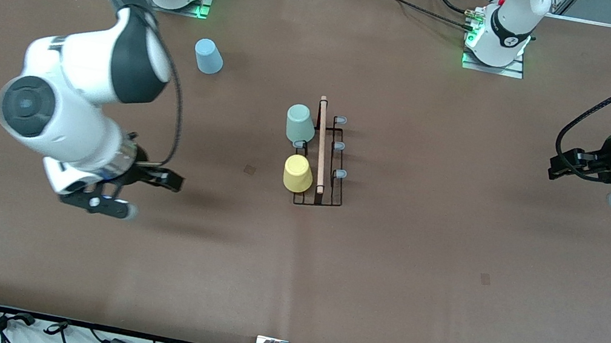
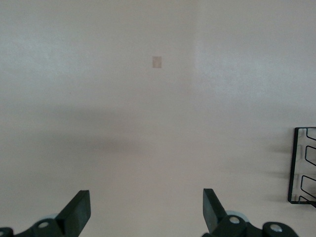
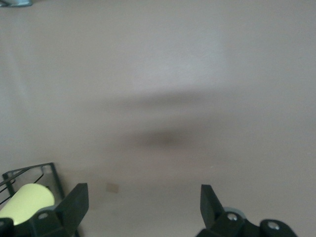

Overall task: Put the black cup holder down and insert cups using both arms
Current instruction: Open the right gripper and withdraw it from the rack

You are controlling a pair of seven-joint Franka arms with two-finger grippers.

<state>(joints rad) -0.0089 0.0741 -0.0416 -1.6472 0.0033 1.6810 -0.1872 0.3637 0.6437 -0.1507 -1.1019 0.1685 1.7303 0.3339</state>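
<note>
Two of three cups seated: by my reading the task is about two thirds done.
Bench: the wide brown bench (image 1: 446, 292) carries everything.
Right arm: the white right arm's black two-finger gripper (image 1: 151, 196) hangs over bare bench toward its own end, well apart from the rack; its fingers (image 3: 73, 203) are spread wide and hold nothing.
Left arm: the white left arm's black two-finger gripper (image 1: 565, 165) waits over bare bench at its end, fingers (image 2: 76, 211) also released and empty.
Holder: the small black wire cup holder with a light wooden rod handle (image 1: 321, 155) stands mid-bench, so placing it looks finished.
Cups on pegs: the pale green tapered plastic cup (image 1: 300, 124) and the yellow plastic cup (image 1: 298, 173) sit on the rack's side toward the right arm.
Cup left: the light blue plastic cup (image 1: 208, 56) stands upside down alone, farther from the front camera and near the right arm's base; it appears not yet inserted.
Free pegs: three grey-tipped pegs (image 1: 338, 146) on the other side show bare.
</note>
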